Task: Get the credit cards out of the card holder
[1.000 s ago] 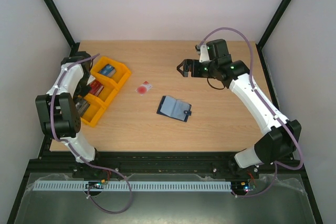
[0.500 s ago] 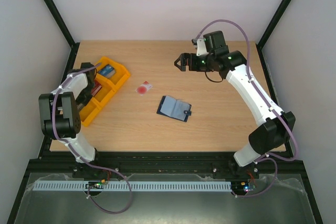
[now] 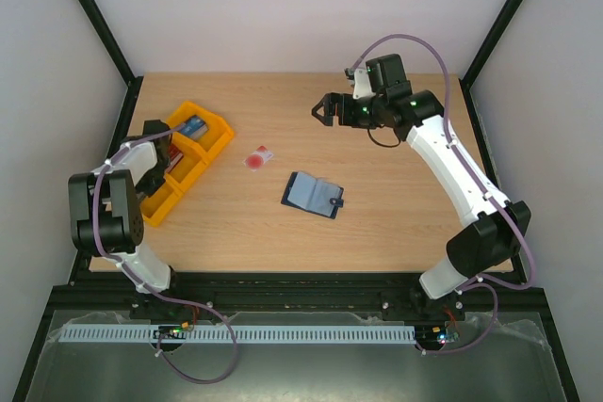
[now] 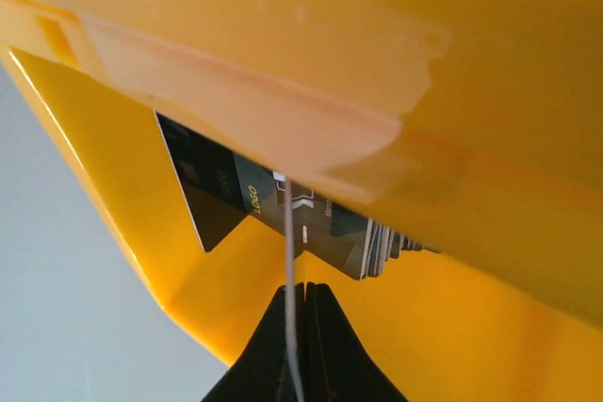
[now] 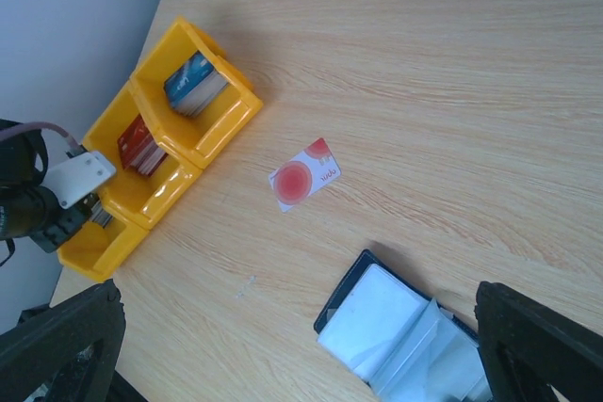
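Observation:
The navy card holder (image 3: 313,195) lies open on the table, its pale clear pockets (image 5: 405,345) facing up. A white credit card with a red round mark (image 3: 258,157) (image 5: 303,174) lies flat to its far left. My left gripper (image 3: 151,181) (image 4: 303,287) is low in the near compartment of the orange tray (image 3: 221,134). It is shut on a thin card seen edge-on (image 4: 288,233), whose face is hidden. My right gripper (image 3: 325,112) (image 5: 297,327) hangs open high over the far middle of the table, holding nothing.
The orange tray (image 5: 236,110) has three compartments. They hold blue cards (image 5: 193,82) at the far end, red cards (image 5: 141,146) in the middle and a dark stack lettered "LOGO" (image 4: 283,204) at the near end. Dark frame posts stand at the table's far corners.
My left gripper has come slightly nearer along the tray, down into the near compartment. The right gripper shifted slightly farther back and left.

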You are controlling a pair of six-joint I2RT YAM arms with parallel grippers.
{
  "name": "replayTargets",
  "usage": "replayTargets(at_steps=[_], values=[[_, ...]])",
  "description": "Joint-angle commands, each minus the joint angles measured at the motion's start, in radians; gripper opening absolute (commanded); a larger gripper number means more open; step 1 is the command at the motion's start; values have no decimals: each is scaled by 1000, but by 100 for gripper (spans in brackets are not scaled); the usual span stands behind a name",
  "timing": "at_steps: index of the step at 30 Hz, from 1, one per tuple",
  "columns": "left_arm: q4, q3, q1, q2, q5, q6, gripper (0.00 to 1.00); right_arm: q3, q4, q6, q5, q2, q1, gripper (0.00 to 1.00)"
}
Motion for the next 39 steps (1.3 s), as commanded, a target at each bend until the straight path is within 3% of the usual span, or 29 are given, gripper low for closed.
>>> replayTargets(at_steps=[1,10,14,19,22,27,35,39], values=[[77,-5,1,-2,-17,79,2,57,-6,7,-19,-6,-4,99],[169,-26,7,36,-87,125,4,56,-18,-8,-25,-20,-4,99],[205,-32,14,55,-123,127,16,53,-16,-10,-40,-27,-4,99],[160,-32,15,37,-87,117,42,53,-12,-11,-48,-30,-4,99],[154,-48,15,15,-85,129,51,52,-7,-10,-54,-28,-4,99],[52,1,18,3,47,102,68,56,-4,-12,-79,-22,-4,99],[53,42,17,31,37,84,77,72,-14,-32,-104,-27,-4,99],[-71,155,11,8,178,43,78,71,-18,-37,-104,-26,-4,99]])
